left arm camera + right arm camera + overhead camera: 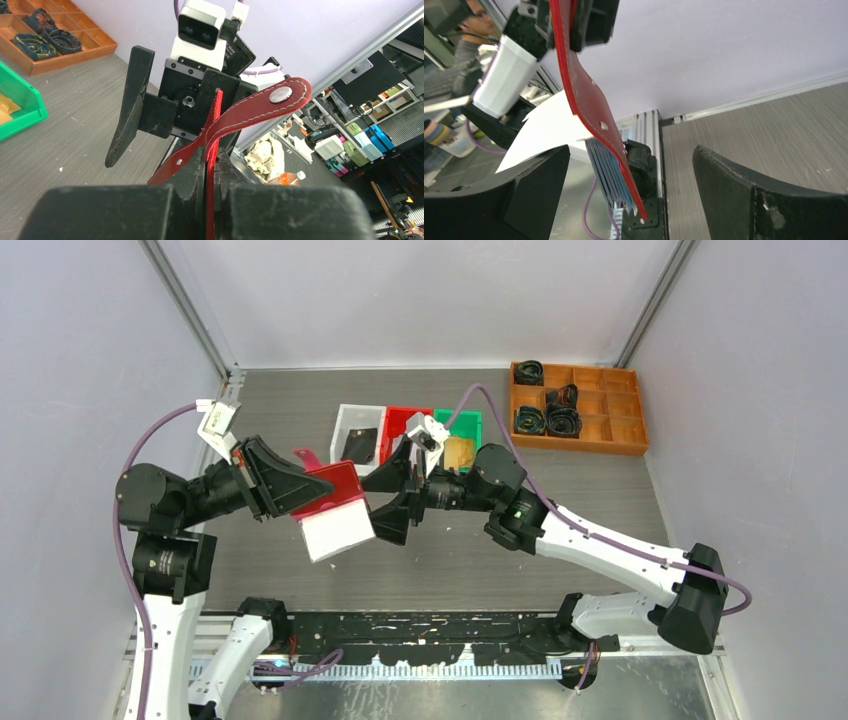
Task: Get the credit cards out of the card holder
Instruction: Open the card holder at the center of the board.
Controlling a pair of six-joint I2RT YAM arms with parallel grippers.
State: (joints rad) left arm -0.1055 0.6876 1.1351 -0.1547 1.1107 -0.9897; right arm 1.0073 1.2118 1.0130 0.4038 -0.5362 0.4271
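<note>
Your left gripper (210,192) is clenched on the red card holder (585,97), holding it above the table (480,560). Your right gripper (375,506) has its jaws spread wide, flanking the holder's lower end, where pale blue edges, probably the credit cards (606,175), fan out.

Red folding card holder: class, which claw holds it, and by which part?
The left claw grips the red leather-like folding card holder by one edge of its cover. The right claw is open, holding nothing.

Red card holder (335,483), white inside
</note>
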